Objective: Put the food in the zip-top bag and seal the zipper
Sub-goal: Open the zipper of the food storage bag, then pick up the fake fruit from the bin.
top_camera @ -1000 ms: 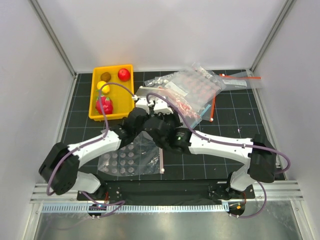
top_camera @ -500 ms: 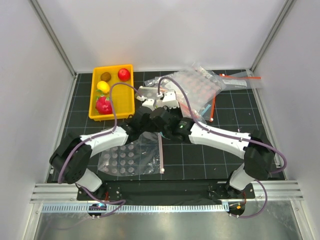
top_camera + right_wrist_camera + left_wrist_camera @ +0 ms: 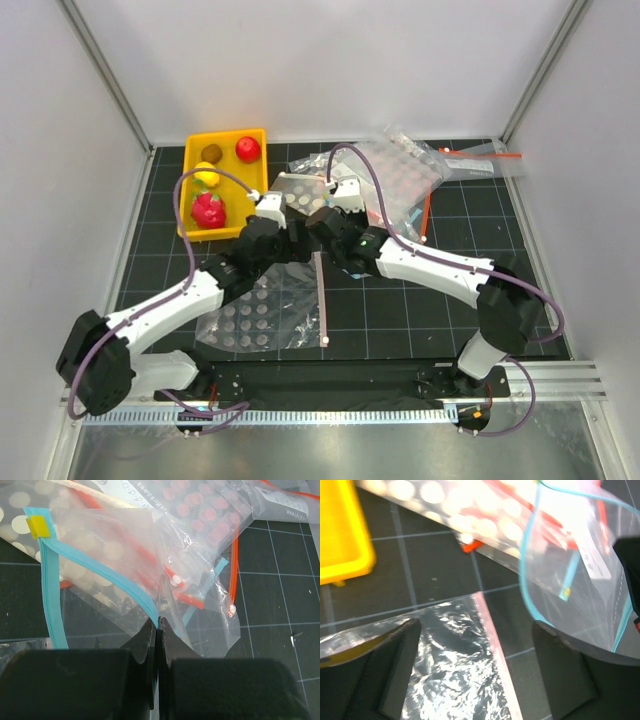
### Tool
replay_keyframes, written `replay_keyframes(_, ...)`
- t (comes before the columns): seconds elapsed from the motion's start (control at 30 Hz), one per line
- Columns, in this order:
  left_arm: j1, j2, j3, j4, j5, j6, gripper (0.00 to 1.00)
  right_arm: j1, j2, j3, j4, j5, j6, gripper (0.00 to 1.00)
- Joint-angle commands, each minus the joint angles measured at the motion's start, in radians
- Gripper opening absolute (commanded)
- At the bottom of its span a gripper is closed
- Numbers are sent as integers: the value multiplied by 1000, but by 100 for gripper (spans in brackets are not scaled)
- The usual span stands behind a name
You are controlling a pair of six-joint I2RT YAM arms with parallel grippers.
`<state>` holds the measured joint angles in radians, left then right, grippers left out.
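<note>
Mid-frame, the right gripper pinches the crinkly clear zip-top bag at its thin light-blue zipper, the mouth bowed open. The left gripper gapes wide and empty over a glossy dotted bag. The small rounded food sits in the yellow tray, upper left.

The clear plastic zip-top bag had a light-blue zipper strip and a yellow slider tab. The yellow plastic tray showed a pink-red, green-leaved toy fruit, a yellow lemon, a red ball and a brown kiwi. White dots patterned the pink-edged plastic bag on the black gridded mat.
</note>
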<state>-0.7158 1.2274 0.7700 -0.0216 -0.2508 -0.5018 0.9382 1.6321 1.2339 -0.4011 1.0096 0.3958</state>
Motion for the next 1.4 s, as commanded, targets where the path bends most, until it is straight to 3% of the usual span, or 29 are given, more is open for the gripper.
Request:
replay_keyframes(0.0,30,-97,-8,-84,-168,-46,99,-7,-18,3,28,0,29,1)
replay_keyframes(0.23,165,-114,103,-257,-271,-116,100,-12,-35,-2,39,-25,26,1)
replay_keyframes(0.5,398,143,317,-382,-265,-110,100,-13,-49,-13,54,-48,18,1)
replay_keyframes(0.67,487,303,471,-471,-321,-86,100,-12,-74,-22,61,-68,14,1)
replay_keyframes(1.0,572,556,718,-586,-291,2,100,-15,-80,-25,70,-80,8,1)
replay_keyframes(1.37,630,768,802,-629,-200,-47,100,-13,-81,-27,71,-92,9,1)
